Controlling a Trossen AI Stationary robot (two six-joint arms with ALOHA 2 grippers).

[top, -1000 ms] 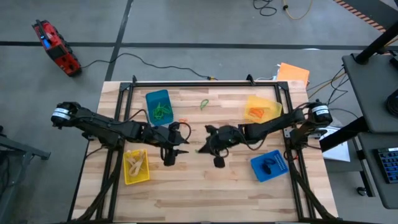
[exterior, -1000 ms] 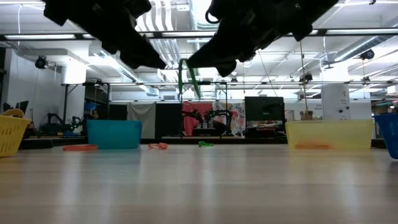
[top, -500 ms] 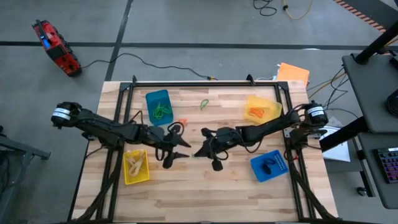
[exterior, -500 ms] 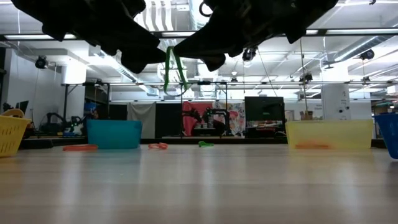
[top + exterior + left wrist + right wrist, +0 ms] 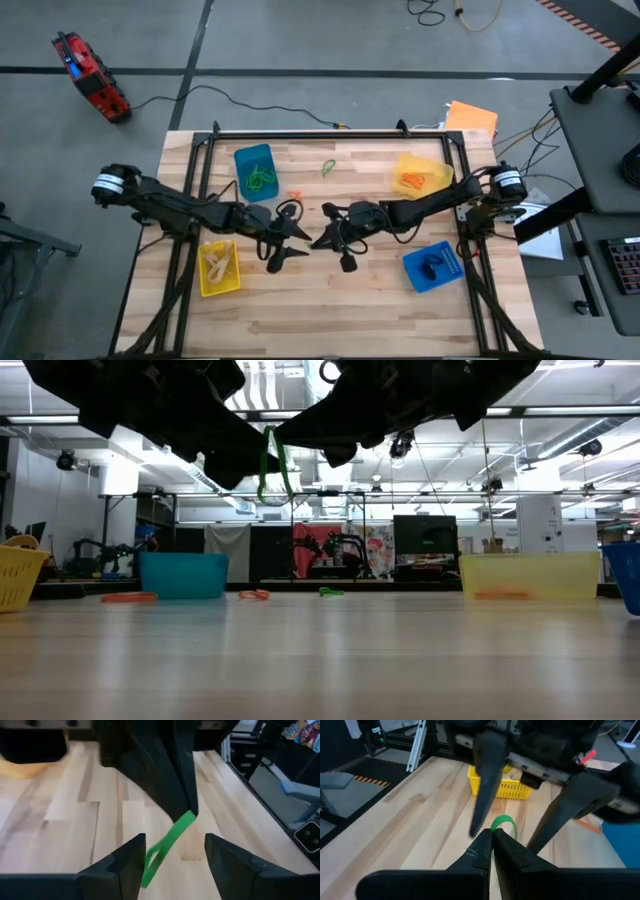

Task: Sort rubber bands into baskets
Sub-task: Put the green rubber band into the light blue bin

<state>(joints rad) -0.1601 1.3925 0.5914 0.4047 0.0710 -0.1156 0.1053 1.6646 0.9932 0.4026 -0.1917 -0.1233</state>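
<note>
My right gripper [image 5: 317, 241] is shut on a green rubber band [image 5: 162, 851] above the table's middle. My left gripper [image 5: 297, 238] faces it, open, with one finger on either side of the hanging band [image 5: 503, 823]. I cannot tell whether the left fingers touch the band. The band also shows high above the tabletop in the low view [image 5: 270, 464]. Four baskets stand around: a blue one with green bands [image 5: 255, 172], a yellow one with orange bands [image 5: 420, 175], a yellow one with tan bands [image 5: 219, 268] and a blue one with black bands [image 5: 433, 265]. My right gripper pinches the green band's upper end [image 5: 186, 818] between its two fingertips. The fingers slant down from the table's right side. The band hangs slack below them as a flattened loop, lifted clear of the table.
A loose green band [image 5: 328, 167] and a loose orange band [image 5: 294, 195] lie on the far part of the table. A black frame [image 5: 330, 134] runs along the table's edges. A flat orange sheet [image 5: 470, 117] lies off the far right corner.
My right gripper has gone toward the table's left edge with the green band, which stays hanging clear. My left gripper has stayed about where it was, facing it. The band now hangs between the left gripper's open fingers.
</note>
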